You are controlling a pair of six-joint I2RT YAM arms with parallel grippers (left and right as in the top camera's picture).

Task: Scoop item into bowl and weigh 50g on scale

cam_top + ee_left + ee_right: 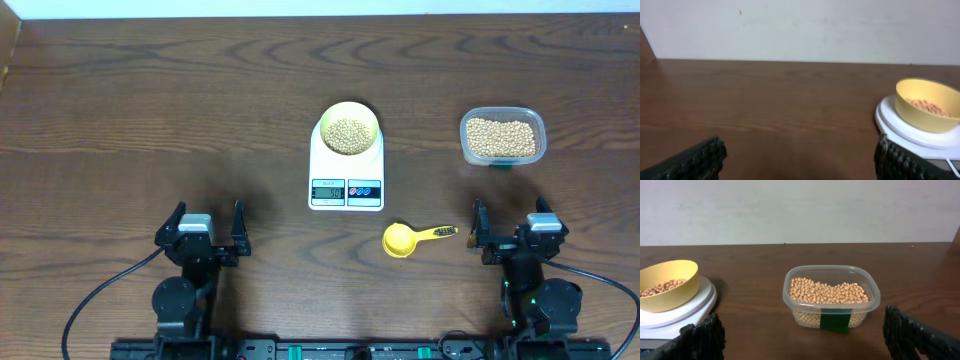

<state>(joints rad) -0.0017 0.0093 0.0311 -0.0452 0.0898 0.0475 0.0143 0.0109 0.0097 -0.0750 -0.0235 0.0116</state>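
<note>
The left gripper and right gripper, low in frame, gape wide, empty. The beans lie in the bowl on the scale at centre — more in the tub, upper right. Light and rolling, they likely need the scoop, gripped by its handle.

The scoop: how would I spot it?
Find the white scale in the middle of the brown table. Toward the near edge, slightly right of it, lies the scoop. It alone is bright yellow with a handle; the bowl on the scale is paler and handleless.
</note>
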